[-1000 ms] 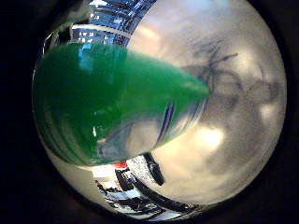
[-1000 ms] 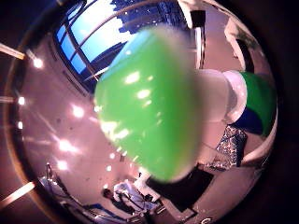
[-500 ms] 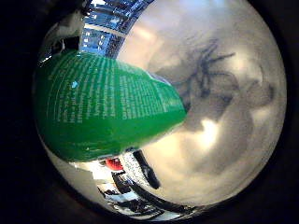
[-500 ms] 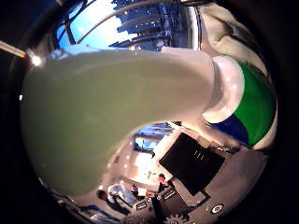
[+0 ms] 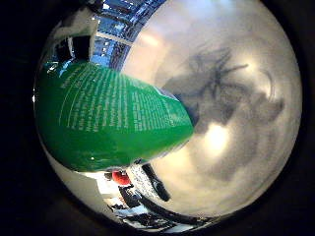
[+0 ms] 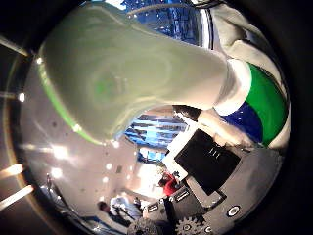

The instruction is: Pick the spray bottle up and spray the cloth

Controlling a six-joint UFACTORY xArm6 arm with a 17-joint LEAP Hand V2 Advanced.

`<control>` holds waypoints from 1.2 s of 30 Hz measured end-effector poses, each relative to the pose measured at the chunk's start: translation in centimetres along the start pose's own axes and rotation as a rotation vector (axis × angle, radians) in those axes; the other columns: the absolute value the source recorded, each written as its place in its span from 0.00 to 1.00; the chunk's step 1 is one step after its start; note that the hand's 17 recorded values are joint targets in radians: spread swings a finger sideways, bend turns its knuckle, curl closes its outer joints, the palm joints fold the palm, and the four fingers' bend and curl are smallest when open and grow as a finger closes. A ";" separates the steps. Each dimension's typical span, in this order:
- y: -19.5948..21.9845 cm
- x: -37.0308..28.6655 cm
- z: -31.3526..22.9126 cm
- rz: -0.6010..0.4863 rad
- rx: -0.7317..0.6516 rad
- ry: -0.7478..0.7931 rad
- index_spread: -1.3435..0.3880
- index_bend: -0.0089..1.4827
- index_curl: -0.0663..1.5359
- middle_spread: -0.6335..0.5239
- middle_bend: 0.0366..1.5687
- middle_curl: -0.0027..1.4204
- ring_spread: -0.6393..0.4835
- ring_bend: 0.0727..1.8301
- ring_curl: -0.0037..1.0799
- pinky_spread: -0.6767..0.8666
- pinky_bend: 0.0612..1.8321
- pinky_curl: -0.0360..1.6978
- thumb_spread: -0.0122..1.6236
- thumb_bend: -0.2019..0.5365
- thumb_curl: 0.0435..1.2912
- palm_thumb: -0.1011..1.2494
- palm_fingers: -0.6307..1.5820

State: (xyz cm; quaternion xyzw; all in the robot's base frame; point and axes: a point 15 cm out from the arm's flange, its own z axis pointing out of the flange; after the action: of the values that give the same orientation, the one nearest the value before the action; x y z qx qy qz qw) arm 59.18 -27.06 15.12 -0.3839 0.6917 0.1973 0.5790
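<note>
While close to the palm, green spray bottle [image 5: 108,123], pale nozzle head [image 6: 132,83]

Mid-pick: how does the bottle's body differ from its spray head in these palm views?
Colour: the body is deep green, while the spray head is a pale, whitish green.
Surface: the body carries white print, and the spray head is plain.
Shape: the body is broad and rounded, whereas the spray head narrows to a white collar.
Shared: each fills much of its view, so both are close to the cameras.
</note>
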 end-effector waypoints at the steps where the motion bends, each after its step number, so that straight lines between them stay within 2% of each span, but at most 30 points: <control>1: 0.0 -0.1 0.0 0.001 -0.002 -0.002 0.52 0.69 0.78 0.32 0.81 0.77 0.33 0.76 0.85 0.36 0.72 0.66 0.57 0.26 0.30 0.82 0.73; 8: -0.4 -1.3 -1.0 -0.016 0.006 -0.004 0.55 0.69 0.77 0.37 0.83 0.73 0.34 0.74 0.86 0.37 0.67 0.73 0.62 0.27 0.36 0.90 0.74; 23: 0.5 -2.4 -1.7 -0.041 -0.041 -0.008 0.58 0.66 0.76 0.40 0.83 0.69 0.34 0.73 0.88 0.37 0.61 0.82 0.63 0.26 0.44 0.92 0.77; 29: 0.6 -1.6 -2.8 -0.039 -0.033 0.002 0.59 0.64 0.75 0.40 0.82 0.68 0.34 0.71 0.88 0.36 0.59 0.84 0.63 0.24 0.44 0.84 0.76; 36: 2.0 0.6 -4.5 -0.037 -0.074 0.052 0.58 0.57 0.75 0.39 0.76 0.66 0.34 0.69 0.85 0.34 0.58 0.78 0.61 0.24 0.42 0.79 0.75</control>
State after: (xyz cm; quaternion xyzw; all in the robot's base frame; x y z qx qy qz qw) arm 54.74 -29.24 15.35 -0.4227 0.6915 0.2019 0.5498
